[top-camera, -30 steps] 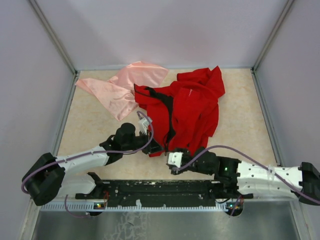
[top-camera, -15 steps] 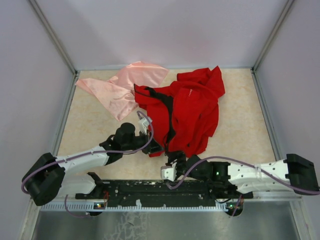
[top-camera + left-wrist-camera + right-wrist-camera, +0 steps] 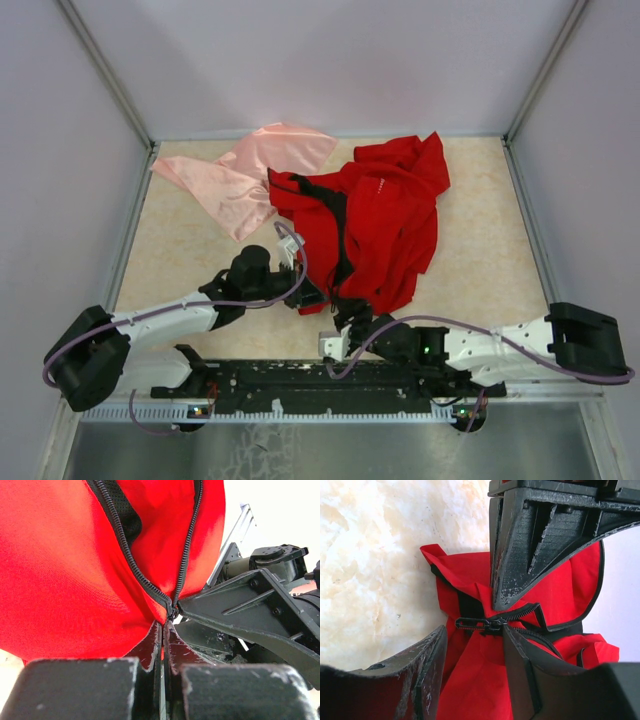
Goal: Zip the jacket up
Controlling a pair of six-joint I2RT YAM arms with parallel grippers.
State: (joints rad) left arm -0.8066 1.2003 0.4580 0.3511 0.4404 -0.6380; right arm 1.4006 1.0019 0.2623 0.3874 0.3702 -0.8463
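Observation:
The red jacket (image 3: 385, 215) lies crumpled at the table's middle back, its black front zipper (image 3: 340, 235) open. My left gripper (image 3: 318, 296) is shut on the jacket's bottom hem beside the zipper's base; in the left wrist view its fingertips (image 3: 155, 635) pinch red cloth just below where the two rows of zipper teeth (image 3: 125, 550) meet. My right gripper (image 3: 350, 314) is open at the same hem. In the right wrist view the black zipper pull (image 3: 475, 624) lies between its spread fingers, untouched, with the left gripper's fingers (image 3: 530, 545) just above.
A pale pink shiny cloth (image 3: 245, 175) lies at the back left, touching the jacket. Grey walls close in the table on three sides. The arms' black base rail (image 3: 320, 380) runs along the near edge.
My right arm has swung left and its gripper has come up to the jacket's bottom hem by the zipper pull. The left arm has held still.

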